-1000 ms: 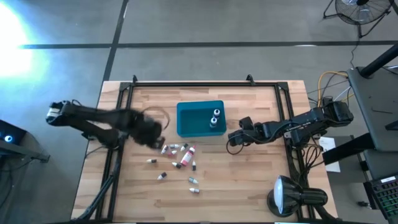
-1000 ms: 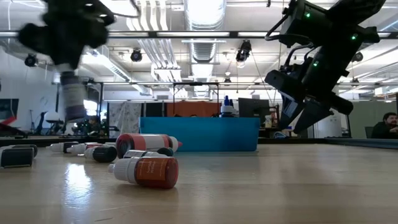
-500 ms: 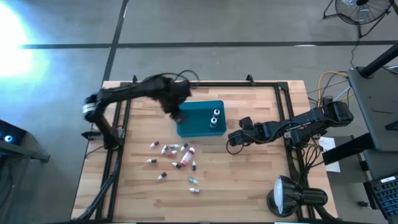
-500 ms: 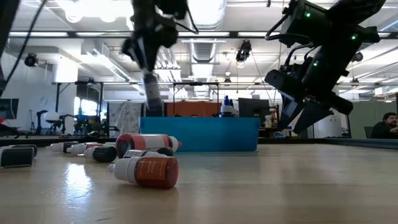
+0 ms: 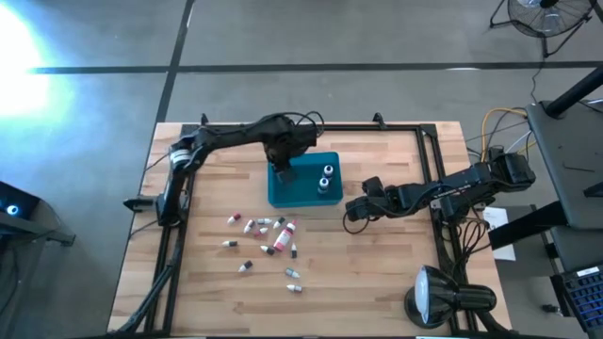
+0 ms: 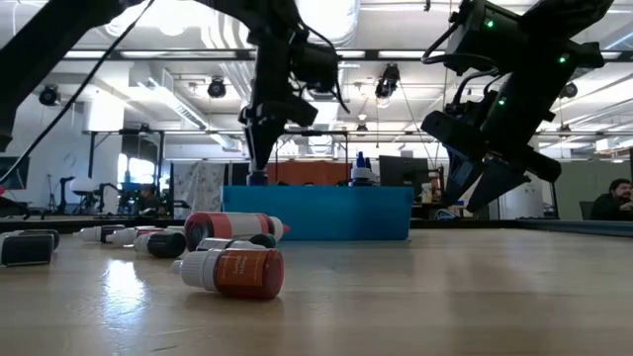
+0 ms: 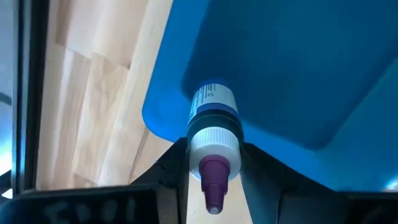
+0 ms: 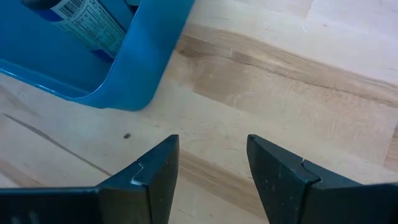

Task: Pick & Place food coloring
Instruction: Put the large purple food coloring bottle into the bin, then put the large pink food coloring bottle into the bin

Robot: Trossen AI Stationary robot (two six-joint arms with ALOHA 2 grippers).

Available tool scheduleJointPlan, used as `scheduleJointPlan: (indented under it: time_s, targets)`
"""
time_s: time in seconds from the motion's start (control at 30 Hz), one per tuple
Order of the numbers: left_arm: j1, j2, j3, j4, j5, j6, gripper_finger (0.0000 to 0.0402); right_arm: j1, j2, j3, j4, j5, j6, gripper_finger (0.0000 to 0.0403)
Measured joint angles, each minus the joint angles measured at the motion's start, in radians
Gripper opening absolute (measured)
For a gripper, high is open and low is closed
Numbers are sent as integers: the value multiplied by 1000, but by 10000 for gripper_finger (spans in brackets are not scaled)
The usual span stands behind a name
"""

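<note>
My left gripper stands over the left end of the teal bin and is shut on a small food coloring bottle with a white cap, a purple tip and a blue band. Two more bottles stand upright in the bin. Several loose bottles lie on their sides on the wooden table in front of the bin; they also show in the low view. My right gripper is open and empty to the right of the bin, above the table. My left gripper pinches the bottle at its white cap between its two fingers. The fingers come from above, pointing down. The bottle stays upright, tip toward the wrist, its body hanging below the fingers over the bin's left corner.
A black frame rail runs along the table's far edge and down both sides. A lamp head sits at the near right corner. Cables lie off the right edge. Bare wood lies in front of the right gripper.
My left gripper, shut on the bottle, has swung from above the loose bottles toward the table's far edge and right, then come down over the bin's left end. The bottle has gone with it, upright and clear of the table. My right gripper has kept still.
</note>
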Motion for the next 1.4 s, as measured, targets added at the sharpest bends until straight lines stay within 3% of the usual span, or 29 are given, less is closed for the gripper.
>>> scheduleJointPlan:
  time_s: [0.23,0.43,0.97,1.27,1.4]
  targets:
    - [17,9,-15,28,-5,10,86,0,0,-1,0,0,-21,183]
    - [18,8,-16,44,-79,30,109,0,0,-2,1,1,-29,183]
    - [15,1,-12,42,-88,43,151,0,0,-3,7,2,-52,183]
    - [-49,-147,-4,5,-170,-18,151,0,0,-4,67,-33,-146,183]
    - [-88,-235,-35,-23,-89,-118,151,0,2,-4,155,-126,-299,183]
